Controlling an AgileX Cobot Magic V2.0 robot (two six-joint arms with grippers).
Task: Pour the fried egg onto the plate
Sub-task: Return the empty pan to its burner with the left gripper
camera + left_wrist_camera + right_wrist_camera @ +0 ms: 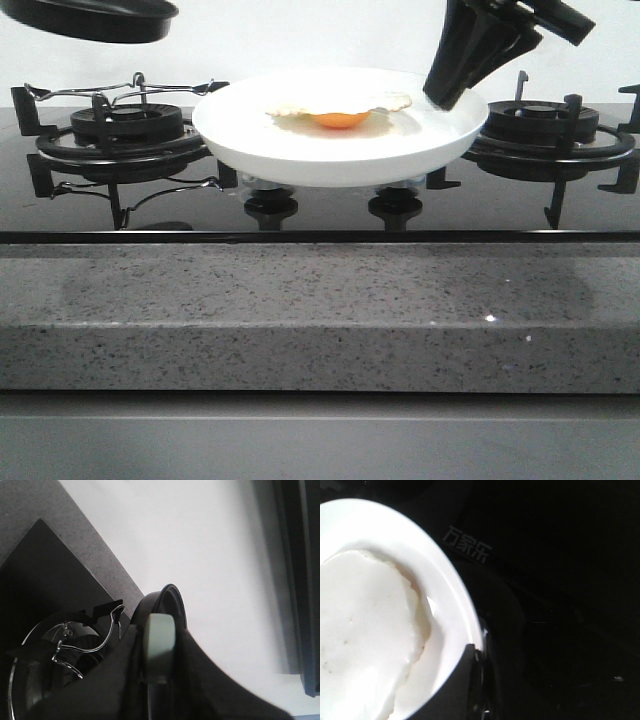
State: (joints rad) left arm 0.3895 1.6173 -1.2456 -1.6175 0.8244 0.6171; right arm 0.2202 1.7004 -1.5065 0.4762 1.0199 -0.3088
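The plate is the landmark: a broad, glossy white dish held up above the black glass hob, with its shadowed underside clear of the two control knobs just below it. On it, near the centre, lies the fried egg, flat, with a round orange yolk and a thin, wavy, pale edge reaching toward the plate's right rim. The right gripper comes down from above onto that right rim; in the right wrist view a dark finger overlaps the plate's edge, so the jaws are closed on the rim. In the same view white characters are printed on the hob's glass beyond the plate, reading 万家乐.

Left of the plate stands a burner with a wire pot support, and right of it a second burner; each plate rim overhangs the nearest burner edge. Well above and left of the plate hangs the black frying pan, with open air between it and the left burner. The left gripper has its jaws clamped on the pan's handle, its pale green end showing between the fingers. In front of the plate runs the grey speckled desk edge.
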